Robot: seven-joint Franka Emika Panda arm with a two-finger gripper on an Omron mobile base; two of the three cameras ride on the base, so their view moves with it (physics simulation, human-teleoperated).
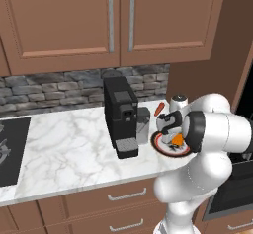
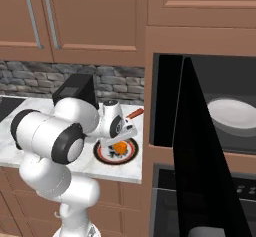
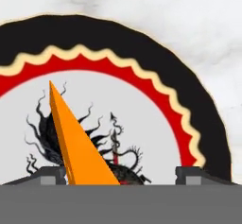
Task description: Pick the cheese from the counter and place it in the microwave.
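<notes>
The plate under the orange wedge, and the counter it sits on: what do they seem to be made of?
The plate looks like glazed ceramic, judging by its painted black, red and cream rings. The counter looks like polished marble: white with grey veins. Both are rendered, so this is only their look.

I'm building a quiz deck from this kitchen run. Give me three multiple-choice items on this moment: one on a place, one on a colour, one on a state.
1. Where does the cheese lie?
A. on the patterned plate
B. inside the microwave
C. on the stove

2. What colour is the coffee machine?
A. white
B. black
C. red

3. How is the microwave door?
A. shut
B. missing
C. open

Answers: 1 A, the orange wedge sits on the plate between the gripper fingertips; 2 B, its body is black; 3 C, the door swings outward, baring the white plate inside.
</notes>
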